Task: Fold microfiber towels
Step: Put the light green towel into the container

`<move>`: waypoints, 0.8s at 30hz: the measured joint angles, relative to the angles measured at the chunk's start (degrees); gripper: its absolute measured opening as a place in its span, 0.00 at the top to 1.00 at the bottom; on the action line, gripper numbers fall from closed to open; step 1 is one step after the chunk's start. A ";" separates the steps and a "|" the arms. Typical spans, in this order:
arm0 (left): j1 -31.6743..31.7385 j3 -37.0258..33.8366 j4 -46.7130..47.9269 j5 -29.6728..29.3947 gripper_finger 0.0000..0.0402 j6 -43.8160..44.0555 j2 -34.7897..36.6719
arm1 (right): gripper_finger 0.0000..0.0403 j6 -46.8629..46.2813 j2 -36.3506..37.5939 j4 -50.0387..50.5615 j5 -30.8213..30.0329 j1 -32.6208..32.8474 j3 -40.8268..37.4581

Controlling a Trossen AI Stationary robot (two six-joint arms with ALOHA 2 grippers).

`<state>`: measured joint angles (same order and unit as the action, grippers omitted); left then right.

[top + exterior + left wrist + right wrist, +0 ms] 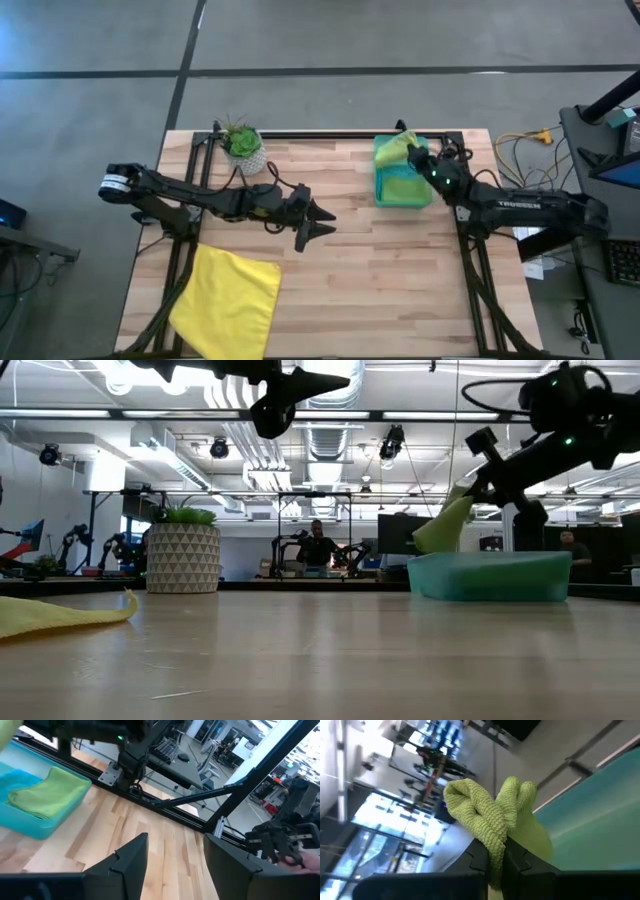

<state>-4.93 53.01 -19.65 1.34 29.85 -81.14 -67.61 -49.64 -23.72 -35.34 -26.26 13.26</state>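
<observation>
A translucent green bin (402, 186) stands at the table's far right. In it lie a folded lime green towel (47, 792) and a teal cloth (15, 779). My right gripper (418, 152) is over the bin's far edge, shut on another lime green towel (445, 525). A bright yellow towel (230, 295) lies spread at the near left, and its near part reaches the table's front edge. My left gripper (320, 222) is open and holds nothing, high above the table's middle. My right gripper pinches a bunched-up part of the lime green towel (492, 827) between its two fingers (520, 857), several layers thick. A wad of cloth sticks out past the fingertips. The rest hangs slack below the gripper, and its lower end (432, 543) drops behind the bin's wall.
A potted plant (243, 148) in a patterned white pot stands at the far left. A black frame rail (330, 133) runs along the far edge. Cables (520, 150) lie beyond the right edge. Bare wood (380, 270) fills the middle and near right.
</observation>
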 joint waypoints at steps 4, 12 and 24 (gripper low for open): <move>0.29 0.11 0.12 -0.26 0.56 0.00 -0.24 | 0.97 4.33 -3.38 0.54 15.52 -10.12 2.18; 0.99 0.24 0.01 -2.09 0.56 1.26 -0.24 | 0.97 13.21 -14.03 -2.43 30.53 -17.83 11.86; 1.11 0.24 0.01 -2.18 0.56 2.89 -0.24 | 0.97 12.67 -22.50 -1.80 35.16 -17.53 13.90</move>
<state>-3.81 53.25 -19.64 -0.84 32.73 -81.38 -54.94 -72.14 -25.52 -0.18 -43.79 27.16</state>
